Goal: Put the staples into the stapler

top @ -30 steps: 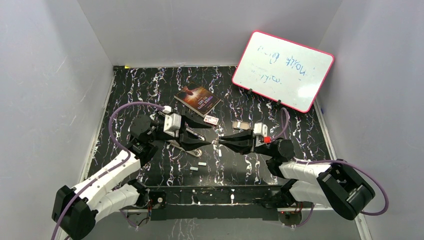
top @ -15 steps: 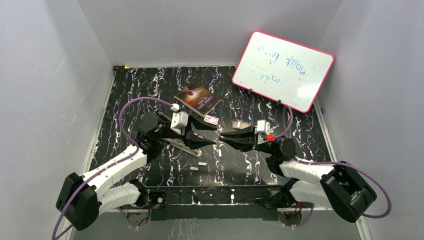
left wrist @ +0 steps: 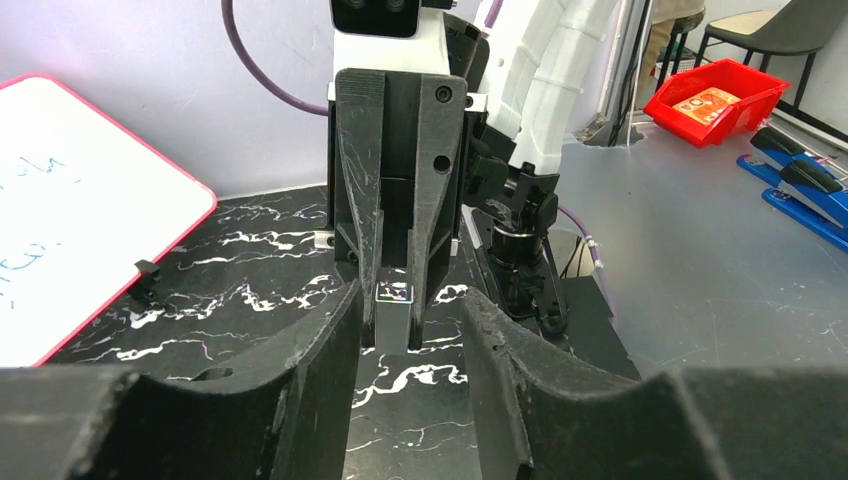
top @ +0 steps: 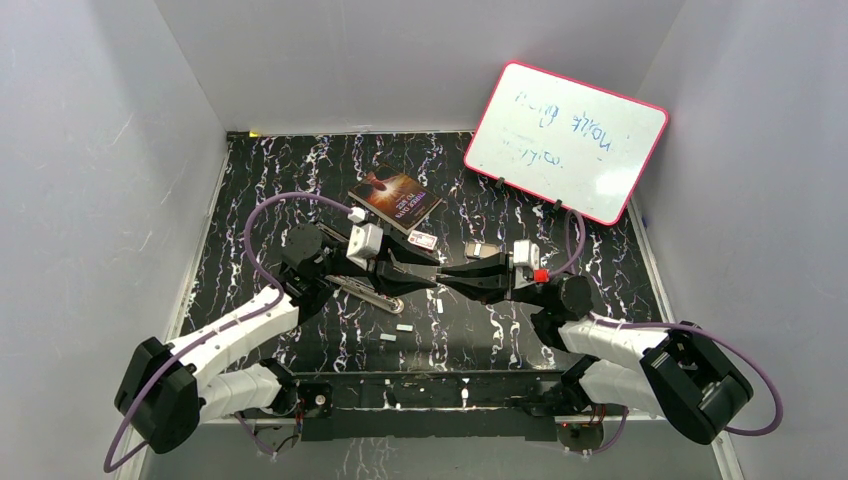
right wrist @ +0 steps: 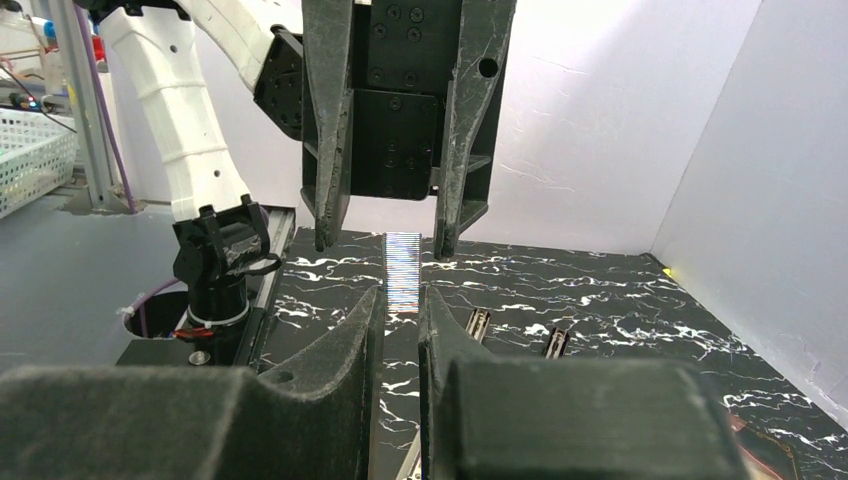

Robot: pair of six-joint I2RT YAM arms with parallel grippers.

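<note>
My right gripper (right wrist: 400, 298) is shut on a strip of staples (right wrist: 403, 265), a silver-grey bar that sticks out past its fingertips. The left gripper (right wrist: 381, 245) faces it head-on, open, its fingers standing either side of the strip's free end without touching it. From the left wrist the strip (left wrist: 395, 315) shows end-on in the right gripper (left wrist: 395, 335), between my own spread left fingers (left wrist: 330, 340). Seen from above, the left gripper (top: 425, 272) and right gripper (top: 447, 276) meet tip to tip at mid-table. The stapler (top: 368, 293) lies opened flat just below the left gripper.
A small white-and-red box (top: 423, 240) and a grey tray (top: 482, 249) sit behind the grippers. Loose staple strips (top: 404, 327) lie toward the near edge. A book (top: 396, 197) lies further back, and a pink-framed whiteboard (top: 565, 140) leans at the back right.
The left arm has swung right, bringing its gripper up to the right gripper's tips, and its jaws have narrowed. The right gripper has kept its hold on the strip and barely moved.
</note>
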